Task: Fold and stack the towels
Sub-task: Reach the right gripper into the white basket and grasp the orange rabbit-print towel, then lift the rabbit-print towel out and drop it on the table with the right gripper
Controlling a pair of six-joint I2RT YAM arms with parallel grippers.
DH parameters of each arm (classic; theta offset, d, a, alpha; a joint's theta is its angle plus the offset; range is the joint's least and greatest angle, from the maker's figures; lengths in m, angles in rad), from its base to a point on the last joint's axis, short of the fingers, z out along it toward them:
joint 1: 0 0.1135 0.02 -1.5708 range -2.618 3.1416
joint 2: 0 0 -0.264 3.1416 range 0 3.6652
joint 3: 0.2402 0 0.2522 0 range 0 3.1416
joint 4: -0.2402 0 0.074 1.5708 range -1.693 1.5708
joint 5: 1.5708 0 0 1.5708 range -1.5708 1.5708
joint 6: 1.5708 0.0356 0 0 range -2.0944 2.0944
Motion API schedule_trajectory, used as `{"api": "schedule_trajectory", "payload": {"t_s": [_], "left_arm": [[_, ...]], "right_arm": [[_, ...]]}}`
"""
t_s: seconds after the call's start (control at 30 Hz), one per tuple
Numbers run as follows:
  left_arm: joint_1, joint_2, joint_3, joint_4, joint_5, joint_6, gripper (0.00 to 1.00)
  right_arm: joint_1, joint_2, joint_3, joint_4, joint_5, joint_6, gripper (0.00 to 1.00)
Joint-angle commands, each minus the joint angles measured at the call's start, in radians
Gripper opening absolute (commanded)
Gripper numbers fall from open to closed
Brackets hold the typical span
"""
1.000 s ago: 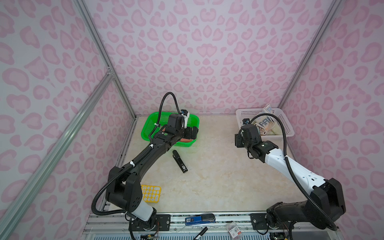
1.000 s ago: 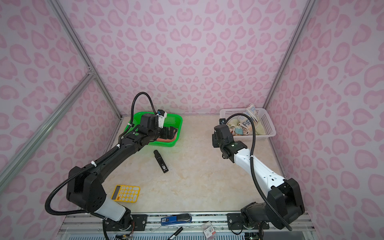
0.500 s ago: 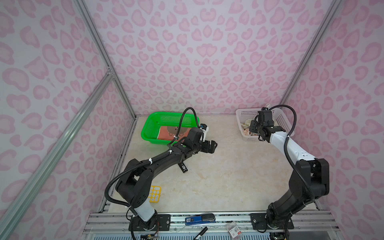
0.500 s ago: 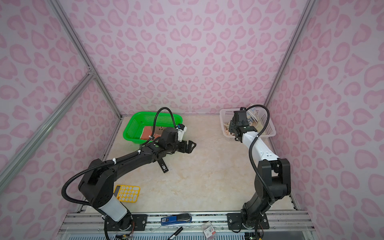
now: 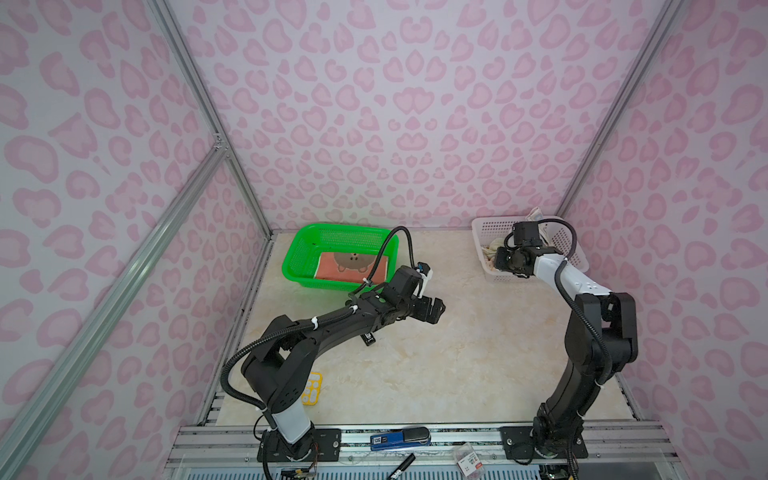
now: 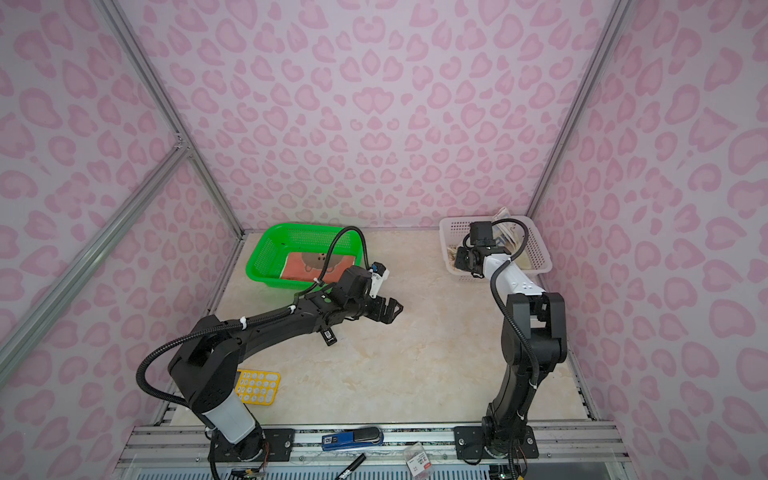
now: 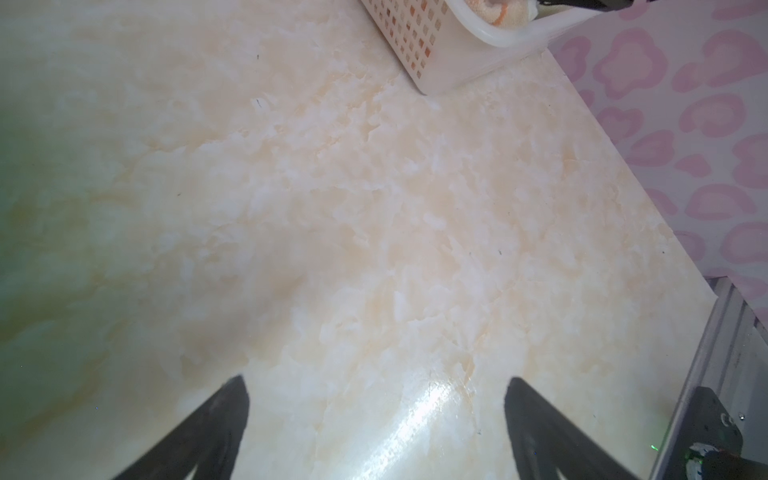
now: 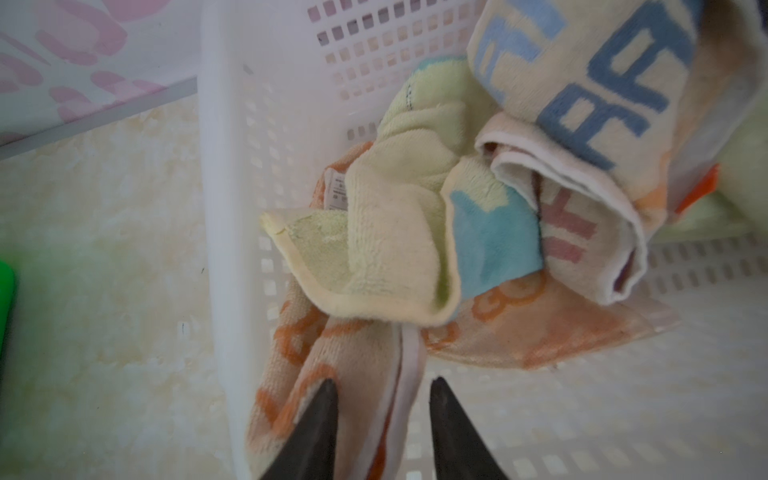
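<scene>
A heap of crumpled towels fills the near-left corner of the white basket (image 8: 216, 208). Among them are a cream one with blue letters (image 8: 582, 83), a pale yellow and light blue one (image 8: 395, 232) and a beige one with orange print (image 8: 365, 365). My right gripper (image 8: 382, 386) reaches into that corner (image 5: 496, 262), jaws narrowed onto a fold of the beige towel. A rust-red towel (image 5: 353, 264) lies flat in the green basket (image 5: 332, 227). My left gripper (image 5: 434, 311) hovers open and empty above bare table (image 7: 376, 386).
A small black device (image 5: 368, 338) lies under the left forearm. A yellow calculator (image 6: 257, 386) sits by the left arm's base. A blue stapler (image 5: 401, 438) and a marker (image 5: 401, 465) rest on the front rail. Pink walls enclose three sides.
My left arm left the green basket and stretched out over the table's middle. My right arm swung back into the white basket and its jaws narrowed around the beige towel.
</scene>
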Motion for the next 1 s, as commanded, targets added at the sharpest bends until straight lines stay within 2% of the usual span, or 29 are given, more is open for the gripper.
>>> {"api": "schedule_trajectory", "payload": {"t_s": [0.0,0.07,0.1,0.5,0.8,0.97], "left_arm": [[-0.002,-0.001,0.011,-0.018,-0.033,0.023,0.98],[-0.003,-0.011,0.000,-0.015,-0.045,0.026,0.98],[-0.003,-0.016,-0.005,-0.015,-0.054,0.028,0.98],[-0.004,-0.070,-0.064,-0.013,-0.112,0.042,0.98],[-0.004,-0.089,-0.085,-0.021,-0.147,0.053,0.98],[-0.004,-0.096,-0.090,-0.023,-0.197,0.054,0.98]], "right_arm": [[0.004,0.015,0.003,-0.028,-0.043,0.026,0.19],[0.004,0.014,0.010,-0.029,-0.044,0.028,0.04],[0.005,0.009,0.015,-0.031,-0.041,0.029,0.00],[-0.014,-0.154,0.154,-0.017,0.052,-0.059,0.00],[-0.034,-0.200,0.317,-0.061,0.071,-0.140,0.00],[-0.031,-0.219,0.386,-0.088,0.019,-0.168,0.00]]}}
